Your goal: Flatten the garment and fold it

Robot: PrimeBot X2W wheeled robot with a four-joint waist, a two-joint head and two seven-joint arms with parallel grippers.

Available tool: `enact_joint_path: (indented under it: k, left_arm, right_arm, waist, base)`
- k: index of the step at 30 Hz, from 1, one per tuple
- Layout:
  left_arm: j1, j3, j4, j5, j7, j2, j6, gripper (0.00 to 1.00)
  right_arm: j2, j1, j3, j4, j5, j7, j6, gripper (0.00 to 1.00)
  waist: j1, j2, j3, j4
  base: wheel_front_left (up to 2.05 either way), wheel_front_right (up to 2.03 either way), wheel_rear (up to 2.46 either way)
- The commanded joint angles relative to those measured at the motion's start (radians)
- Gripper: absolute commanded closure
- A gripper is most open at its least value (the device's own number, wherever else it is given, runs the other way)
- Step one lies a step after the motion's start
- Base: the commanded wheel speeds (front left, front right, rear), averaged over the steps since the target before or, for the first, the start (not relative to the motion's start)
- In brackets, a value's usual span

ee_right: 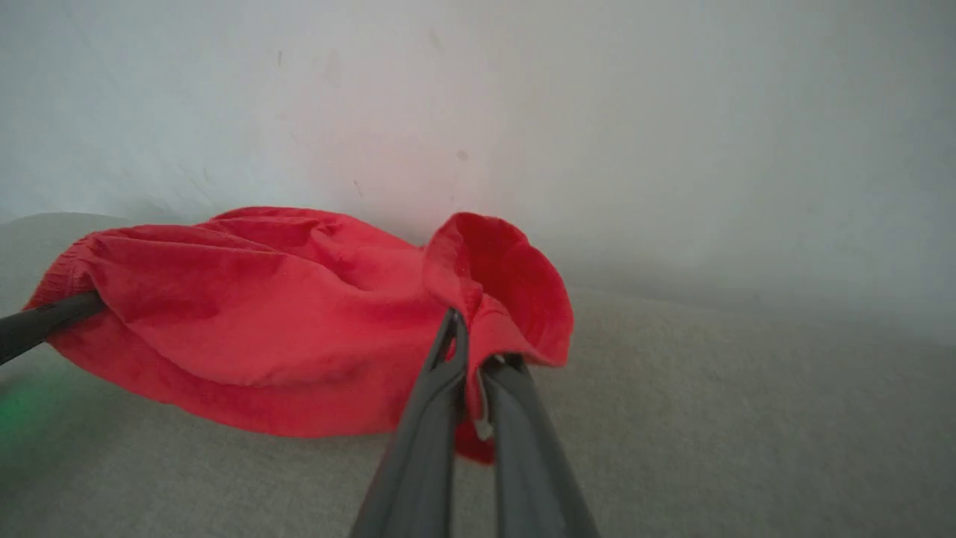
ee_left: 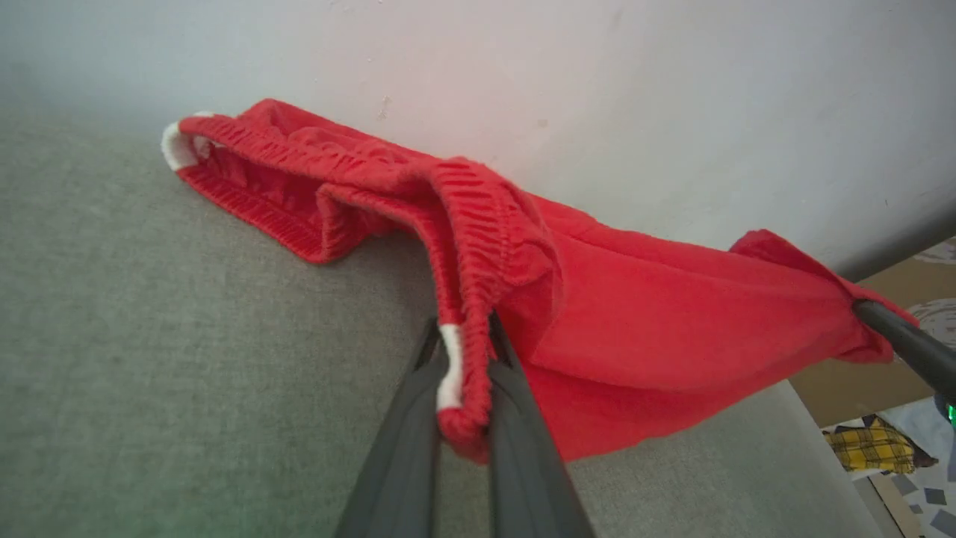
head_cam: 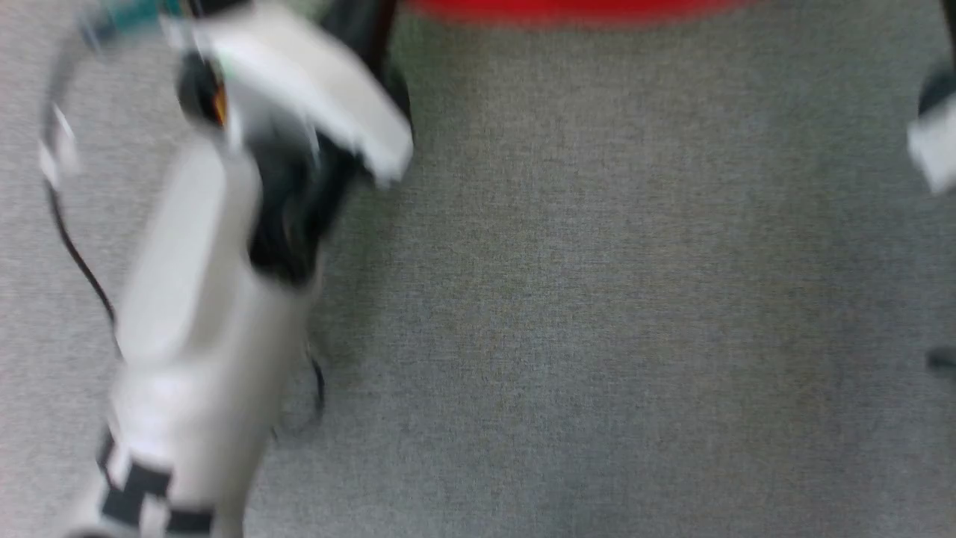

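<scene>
Red cloth, the garment (ee_left: pixel 635 314), spans between my two grippers along the back edge of the grey woven surface (ee_left: pixel 149 359), close to the white wall (ee_left: pixel 597 75). My left gripper (ee_left: pixel 464 351) is clamped on the gathered waistband at its white stripe. My right gripper (ee_right: pixel 470 359) is pinched tight on a hem at the other end. The waistband's far loop rests on the surface by the wall.

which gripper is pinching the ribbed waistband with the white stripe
The left gripper: it clamps the garment's gathered waistband right on a white stripe. The right gripper pinches smooth red cloth at the other end, no ribbing.
</scene>
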Motion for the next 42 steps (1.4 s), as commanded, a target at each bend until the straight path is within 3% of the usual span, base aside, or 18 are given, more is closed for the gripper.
enact_joint_path:
  k: [1,7,18,33,42]
  left_arm:
    - [0.060,-0.006,-0.031,-0.008,0.008,-0.002,0.013,1.00]
    - [0.315,-0.027,-0.158,-0.027,0.045,0.023,0.079,1.00]
    - [0.692,-0.072,-0.271,-0.077,0.089,0.062,0.141,1.00]
    - [1.013,-0.107,-0.396,-0.118,0.158,0.161,0.188,1.00]
    - [1.040,-0.091,-0.441,-0.126,0.114,0.129,0.211,1.00]
  right_arm:
    - [0.013,0.061,-0.025,-0.029,0.004,0.006,-0.001,1.00]
    - [0.110,0.328,-0.135,-0.115,0.004,0.021,-0.001,1.00]
    - [0.231,0.667,-0.162,-0.140,0.007,0.033,-0.001,1.00]
    - [0.259,0.975,-0.178,-0.201,0.023,0.179,-0.001,1.00]
    - [0.260,0.999,-0.207,-0.250,0.039,0.175,-0.001,1.00]
  waist:
    - [0.0003,0.0000,-0.061,0.010]
    - [0.0003,0.0000,-0.142,0.019]
    - [0.0003,0.0000,-0.301,0.039]
    - [0.0003,0.0000,-0.481,0.033]
    - [0.0003,0.0000,-0.494,0.066]
  base:
    - [0.00,0.00,0.00]
    - [0.00,0.00,0.00]
    - [0.00,0.00,0.00]
    - [0.00,0.00,0.00]
    - [0.00,0.00,0.00]
